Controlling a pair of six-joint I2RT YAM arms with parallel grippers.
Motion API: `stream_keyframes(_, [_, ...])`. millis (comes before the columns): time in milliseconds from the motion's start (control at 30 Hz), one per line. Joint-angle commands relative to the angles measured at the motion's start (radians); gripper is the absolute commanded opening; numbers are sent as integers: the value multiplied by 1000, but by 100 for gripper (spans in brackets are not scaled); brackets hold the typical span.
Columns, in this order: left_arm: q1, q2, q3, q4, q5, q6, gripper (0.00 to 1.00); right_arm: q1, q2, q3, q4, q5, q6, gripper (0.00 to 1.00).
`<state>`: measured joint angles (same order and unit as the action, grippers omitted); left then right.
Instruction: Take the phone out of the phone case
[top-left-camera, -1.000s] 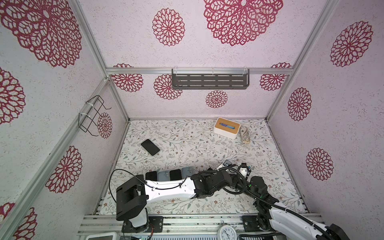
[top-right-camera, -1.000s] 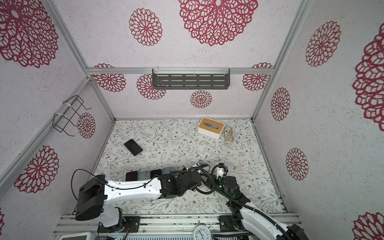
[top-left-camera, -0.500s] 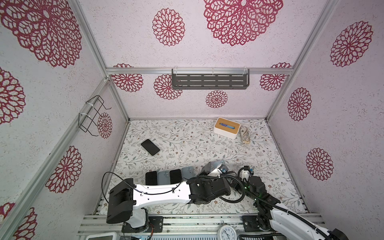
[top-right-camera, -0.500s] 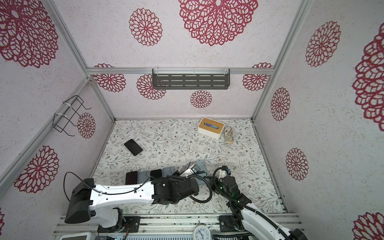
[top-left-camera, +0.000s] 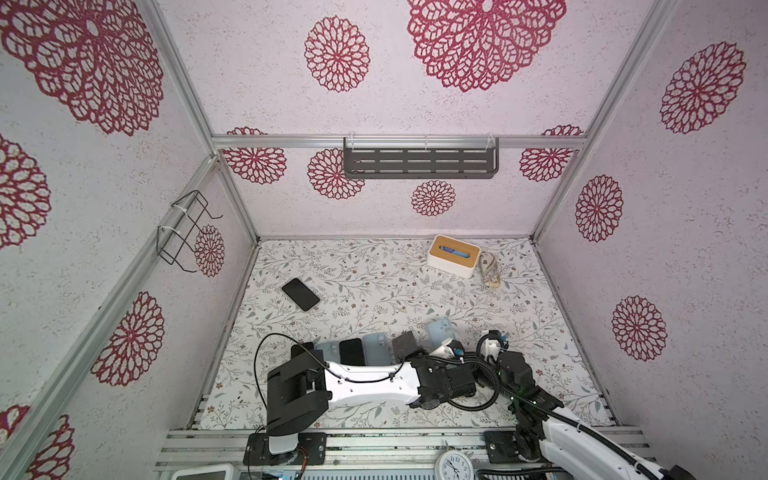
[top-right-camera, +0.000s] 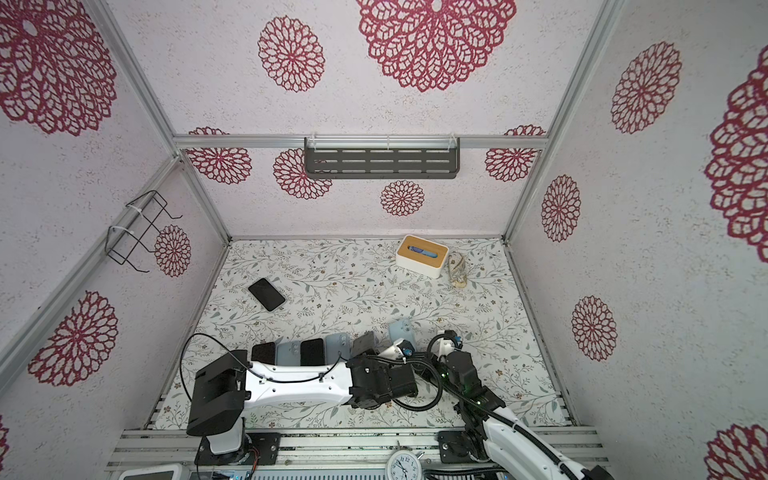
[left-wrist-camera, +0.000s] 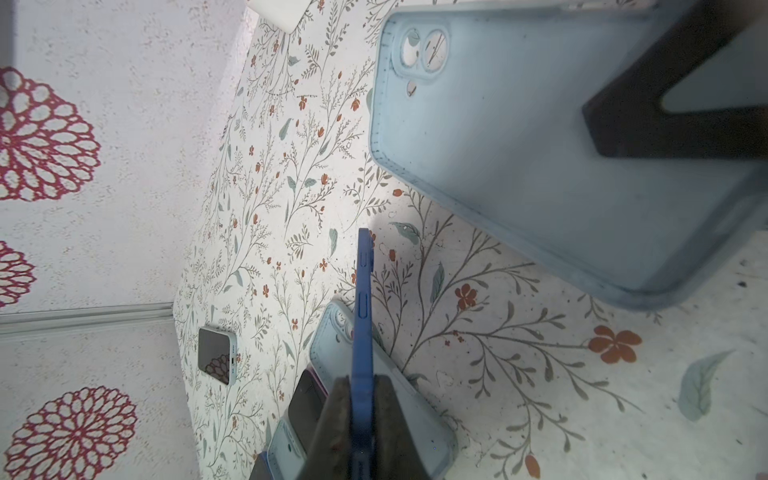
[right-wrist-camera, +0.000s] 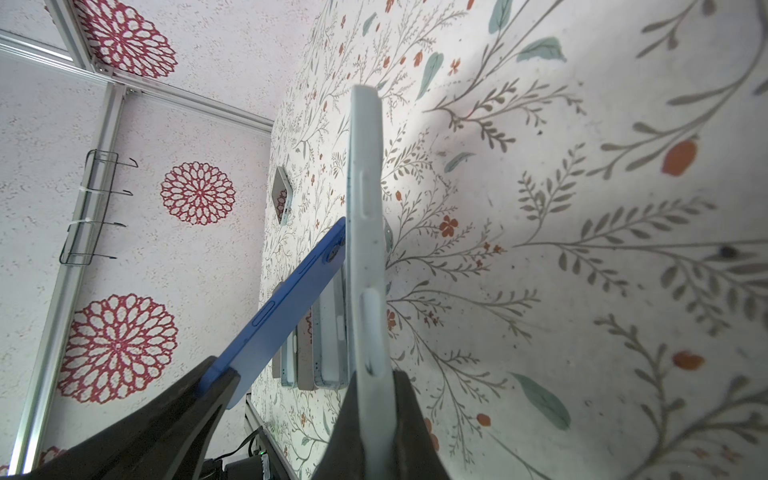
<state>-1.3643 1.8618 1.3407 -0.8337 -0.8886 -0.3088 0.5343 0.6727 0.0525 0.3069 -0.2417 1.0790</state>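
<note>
So the desk (top-left-camera: 395, 282) has a matte cover printed with leafy twigs and little orange flowers, boxed in by pale stippled walls (top-left-camera: 336, 54) with big red rosettes and aluminium framing. There's a grey slotted shelf (top-left-camera: 419, 162) on the back wall and a black wire rack (top-left-camera: 183, 232) on the left one. In both top views a white tissue box (top-left-camera: 453, 255) with a wooden lid sits at 1 o'clock and a spare handset (top-left-camera: 300, 294) lies flat at 10 o'clock. A row of handsets and cases (top-left-camera: 376, 349) lines up toward 8 o'clock, partly under the left arm.

The phone (left-wrist-camera: 361, 316) is out and up off the desk near the middle, with the left hand (left-wrist-camera: 361, 415) clamped on its end. The phone case (right-wrist-camera: 365, 232) is a soft-looking pale blue shell just at 3 o'clock of it, and the right hand (right-wrist-camera: 370, 399) is pinched shut on its rim.

From above the phone is only a dark slab (top-left-camera: 405, 343), but the wrist views show a blue edge with raised side buttons. The left wrist view gets the case broadside (left-wrist-camera: 519, 166), and you can see desk print through its camera holes. The right wrist view has it edge-on, and there I can't tell if the phone's tip touches it. The spare handset looks plain black from above, while up close (left-wrist-camera: 214, 355) it has a pale rim and a glossy face mirroring a rosette.
</note>
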Motion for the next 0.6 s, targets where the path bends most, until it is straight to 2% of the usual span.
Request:
stream_keyframes(0, [-19, 31, 32, -34, -50, -1, 0, -20, 3, 50, 2, -30, -36, 0])
stream_keyframes(233, [-35, 146, 106, -152, -92, -37, 1, -32, 25, 71, -9, -65, -59, 0])
stream_keyframes(467, [-39, 185, 103, -140, -80, -50, 15, -42, 51, 74, 4, -80, -66, 0])
stream_keyframes(567, [-43, 196, 106, -131, -68, -57, 18, -43, 60, 75, 6, -81, -68, 0])
